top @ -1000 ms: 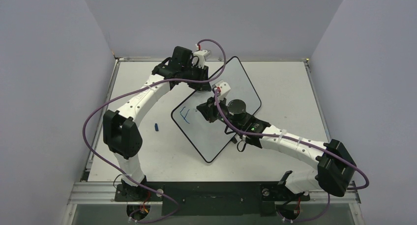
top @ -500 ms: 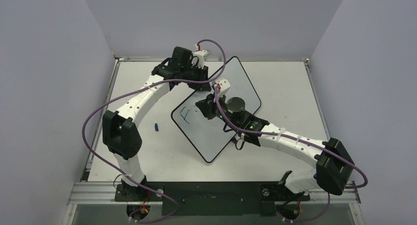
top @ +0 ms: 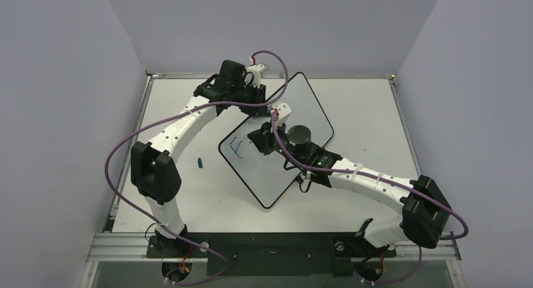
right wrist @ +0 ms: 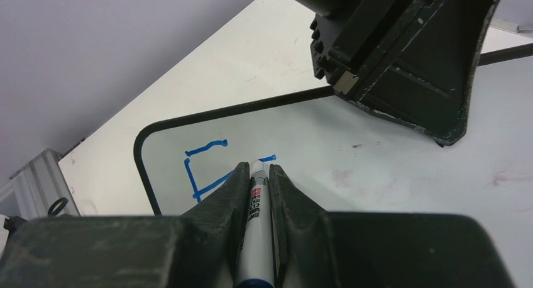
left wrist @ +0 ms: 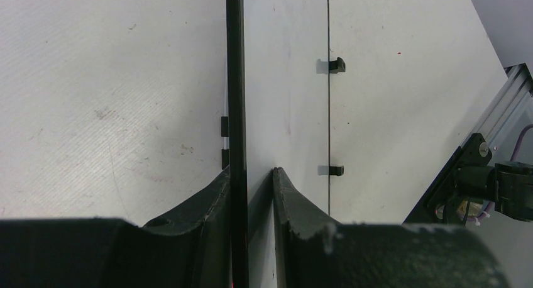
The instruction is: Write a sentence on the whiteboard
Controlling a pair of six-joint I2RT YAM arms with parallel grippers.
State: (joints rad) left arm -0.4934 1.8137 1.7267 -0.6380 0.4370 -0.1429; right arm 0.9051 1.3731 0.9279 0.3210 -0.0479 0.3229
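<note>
Left tool (left wrist: pixel 251 175) pinches the whiteboard (left wrist: pixel 286 80) edge; right tool (right wrist: pixel 258 168) clamps a marker (right wrist: pixel 258 203), tip beside the blue F (right wrist: pixel 195 171), centre-left.

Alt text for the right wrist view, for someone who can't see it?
The right gripper clamps a white marker, its tip at the whiteboard beside a blue letter F and a short stroke. The black left gripper fills the upper right, over the board's framed edge.
</note>
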